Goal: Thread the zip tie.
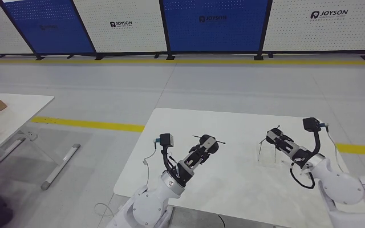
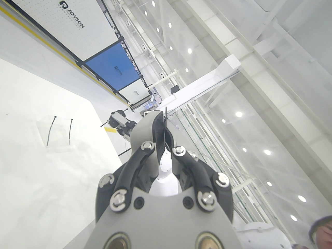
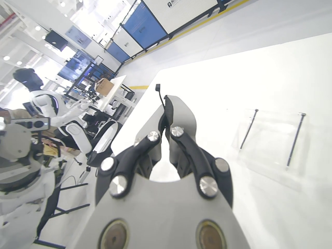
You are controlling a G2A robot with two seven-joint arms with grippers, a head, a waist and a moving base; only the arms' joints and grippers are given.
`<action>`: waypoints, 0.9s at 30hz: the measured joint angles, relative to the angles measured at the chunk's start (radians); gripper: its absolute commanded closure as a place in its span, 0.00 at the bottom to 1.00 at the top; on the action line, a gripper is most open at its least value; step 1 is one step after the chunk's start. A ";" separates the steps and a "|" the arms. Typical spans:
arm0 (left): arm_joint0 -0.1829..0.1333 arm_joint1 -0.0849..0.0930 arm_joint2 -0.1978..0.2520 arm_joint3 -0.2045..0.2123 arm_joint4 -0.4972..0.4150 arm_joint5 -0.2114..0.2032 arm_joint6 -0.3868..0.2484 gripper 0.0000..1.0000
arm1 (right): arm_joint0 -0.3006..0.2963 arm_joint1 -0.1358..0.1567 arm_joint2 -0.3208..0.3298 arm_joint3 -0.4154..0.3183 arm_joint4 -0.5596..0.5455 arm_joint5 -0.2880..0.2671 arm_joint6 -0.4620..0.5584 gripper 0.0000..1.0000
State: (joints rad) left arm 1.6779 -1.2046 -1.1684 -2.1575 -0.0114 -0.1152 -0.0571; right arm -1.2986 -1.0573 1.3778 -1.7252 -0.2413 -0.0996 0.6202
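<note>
White table [image 1: 228,182], blue and white pegboard panels [image 1: 217,25] behind; left gripper [image 2: 163,128] clamped tight on thin black plastic zip tie [image 2: 166,111]; right gripper [image 3: 166,113] pinched closed on second black zip tie [image 3: 157,87], well apart; two spare ties [image 3: 248,129] in clear plastic tray [image 3: 272,156].

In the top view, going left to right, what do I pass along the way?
Side table → left gripper, shut on the first zip tie → right gripper, shut on the second zip tie. The clear tray overlaps the right gripper, so it is left out.
</note>
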 measured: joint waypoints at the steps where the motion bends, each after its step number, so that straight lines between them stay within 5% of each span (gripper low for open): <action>1: 0.000 0.000 0.000 0.000 0.000 0.000 0.000 1.00 | -0.009 0.000 0.004 -0.018 0.002 0.004 -0.006 1.00; 5: 0.000 0.000 0.000 0.000 0.000 0.000 0.000 1.00 | -0.050 0.000 0.015 -0.083 -0.006 0.042 -0.040 1.00; 16: -0.005 0.000 -0.004 0.006 0.010 0.003 0.005 1.00 | -0.050 0.000 0.015 -0.083 -0.006 0.043 -0.040 1.00; 27: -0.112 -0.006 0.020 0.166 0.205 0.081 0.033 1.00 | -0.050 0.000 0.015 -0.083 -0.006 0.043 -0.040 1.00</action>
State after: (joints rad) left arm 1.5657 -1.2106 -1.1485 -1.9915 0.1941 -0.0346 -0.0239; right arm -1.3489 -1.0570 1.3925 -1.8086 -0.2475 -0.0567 0.5800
